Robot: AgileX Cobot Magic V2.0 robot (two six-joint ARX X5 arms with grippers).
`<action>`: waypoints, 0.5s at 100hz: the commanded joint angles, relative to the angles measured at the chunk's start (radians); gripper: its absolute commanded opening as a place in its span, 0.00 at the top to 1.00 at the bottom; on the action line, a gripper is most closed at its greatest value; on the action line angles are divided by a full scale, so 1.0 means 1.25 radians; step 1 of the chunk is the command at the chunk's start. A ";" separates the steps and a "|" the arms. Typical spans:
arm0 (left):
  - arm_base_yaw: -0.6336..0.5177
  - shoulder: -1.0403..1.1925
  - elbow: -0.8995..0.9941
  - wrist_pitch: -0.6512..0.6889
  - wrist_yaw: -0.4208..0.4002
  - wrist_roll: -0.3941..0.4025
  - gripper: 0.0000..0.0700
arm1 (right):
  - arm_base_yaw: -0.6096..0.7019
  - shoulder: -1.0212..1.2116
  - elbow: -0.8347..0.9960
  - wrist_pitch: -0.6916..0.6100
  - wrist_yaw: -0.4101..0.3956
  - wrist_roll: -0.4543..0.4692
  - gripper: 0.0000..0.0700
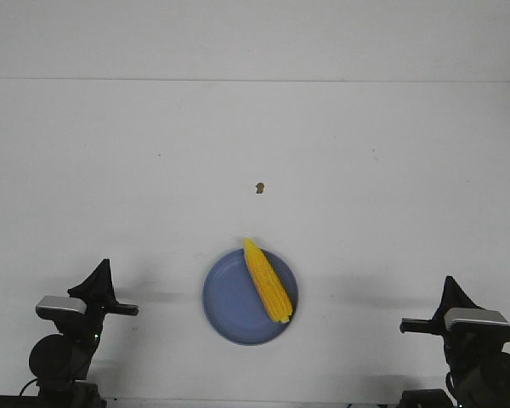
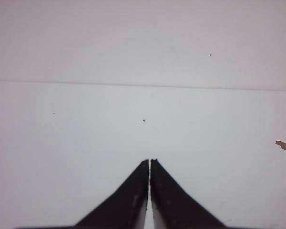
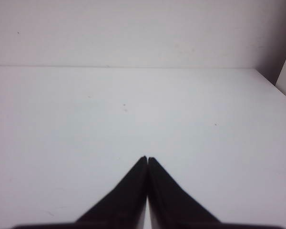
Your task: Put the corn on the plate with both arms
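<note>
- Left gripper (image 2: 149, 161): fingers pressed together, empty, parked near the table's 8 o'clock corner.
- Corn (image 1: 267, 280): lies on the plate (image 1: 225, 297), tip apparently overhanging the rim at 12 o'clock; placement looks done.
- Right gripper (image 3: 147, 158): closed, empty, at 4 o'clock.

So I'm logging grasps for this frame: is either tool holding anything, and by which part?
Nothing is held. The left tool and the right tool are both shut on nothing, back at the table's near corners. The corn lies on the plate, untouched.

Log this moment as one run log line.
bright yellow corn cob: lying on round blue-lavender plate | left hand: shut, holding nothing | right hand: shut, holding nothing
</note>
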 commanded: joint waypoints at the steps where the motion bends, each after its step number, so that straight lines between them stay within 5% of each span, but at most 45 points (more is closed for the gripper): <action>1: 0.002 -0.002 -0.012 0.029 -0.002 0.013 0.98 | 0.001 0.003 0.008 0.009 0.003 -0.004 0.99; 50: 0.002 -0.002 -0.016 0.035 -0.002 0.013 0.98 | 0.001 0.003 0.008 0.009 0.003 -0.003 0.99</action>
